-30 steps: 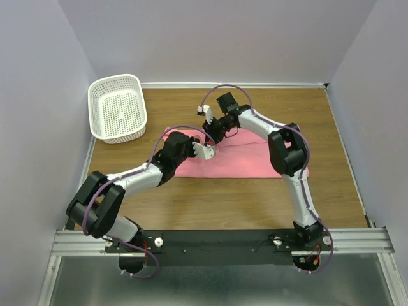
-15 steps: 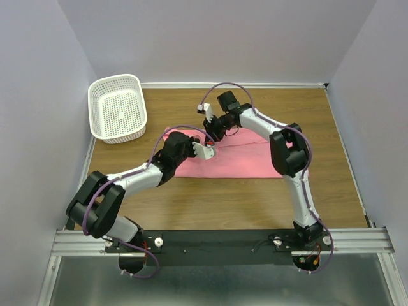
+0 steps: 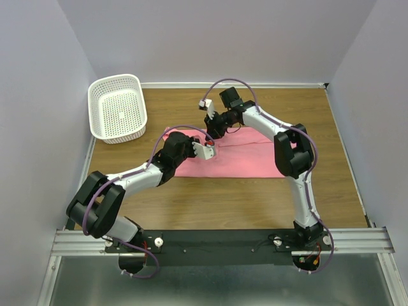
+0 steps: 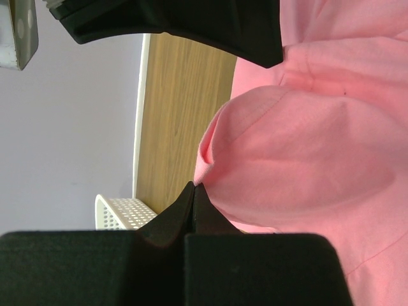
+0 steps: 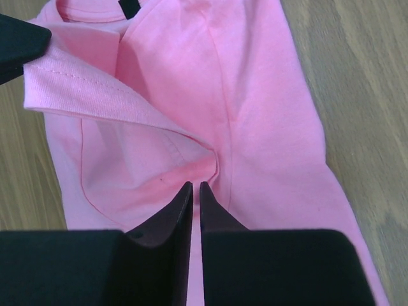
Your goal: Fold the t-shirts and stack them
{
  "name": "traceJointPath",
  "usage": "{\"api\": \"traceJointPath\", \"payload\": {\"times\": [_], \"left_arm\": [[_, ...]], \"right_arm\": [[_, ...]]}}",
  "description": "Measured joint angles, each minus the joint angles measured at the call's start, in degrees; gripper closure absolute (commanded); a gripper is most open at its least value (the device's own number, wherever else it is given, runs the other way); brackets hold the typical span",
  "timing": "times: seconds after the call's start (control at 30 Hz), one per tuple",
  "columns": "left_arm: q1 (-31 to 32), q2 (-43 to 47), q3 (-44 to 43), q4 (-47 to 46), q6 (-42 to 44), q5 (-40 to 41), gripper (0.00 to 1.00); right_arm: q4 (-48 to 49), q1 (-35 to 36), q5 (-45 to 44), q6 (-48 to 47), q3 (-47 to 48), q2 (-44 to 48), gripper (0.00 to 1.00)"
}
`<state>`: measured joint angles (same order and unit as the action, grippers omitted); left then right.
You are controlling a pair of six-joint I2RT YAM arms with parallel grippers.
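The wooden table (image 3: 255, 197) carried a pink t-shirt (image 3: 245, 160) spread across its middle. A white basket (image 3: 118, 108) sat at the far left corner, near the shirt's left end but not touching it.

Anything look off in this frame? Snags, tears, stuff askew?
Nothing stands out. The t-shirt lies partly on the table, with part of it held up by the left claw. No tear shows. The white basket sits upright at the far left corner.
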<state>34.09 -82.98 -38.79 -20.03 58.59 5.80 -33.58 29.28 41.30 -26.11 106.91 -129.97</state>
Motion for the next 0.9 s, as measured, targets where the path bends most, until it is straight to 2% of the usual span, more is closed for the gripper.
{"api": "traceJointPath", "payload": {"times": [0.13, 0.27, 0.3, 0.33, 0.47, 0.9], "left_arm": [[0.0, 0.0, 0.0, 0.0, -0.2, 0.0, 1.00], [0.0, 0.0, 0.0, 0.0, -0.2, 0.0, 1.00], [0.0, 0.0, 0.0, 0.0, -0.2, 0.0, 1.00], [0.0, 0.0, 0.0, 0.0, -0.2, 0.0, 1.00], [0.0, -0.2, -0.1, 0.1, -0.2, 0.0, 1.00], [-0.2, -0.4, -0.1, 0.9, -0.6, 0.0, 1.00]], "right_arm": [[-0.1, 0.0, 0.0, 0.1, -0.2, 0.0, 0.99], [-0.1, 0.0, -0.6, 0.0, -0.2, 0.0, 0.99], [-0.1, -0.2, -1.0, 0.0, -0.2, 0.0, 0.98], [-0.1, -0.2, -1.1, 0.1, -0.2, 0.0, 0.89], [-0.1, -0.6, -2.5, 0.2, -0.6, 0.0, 0.73], [-1.9, -1.0, -3.6, 0.6, -1.1, -1.7, 0.67]]}}
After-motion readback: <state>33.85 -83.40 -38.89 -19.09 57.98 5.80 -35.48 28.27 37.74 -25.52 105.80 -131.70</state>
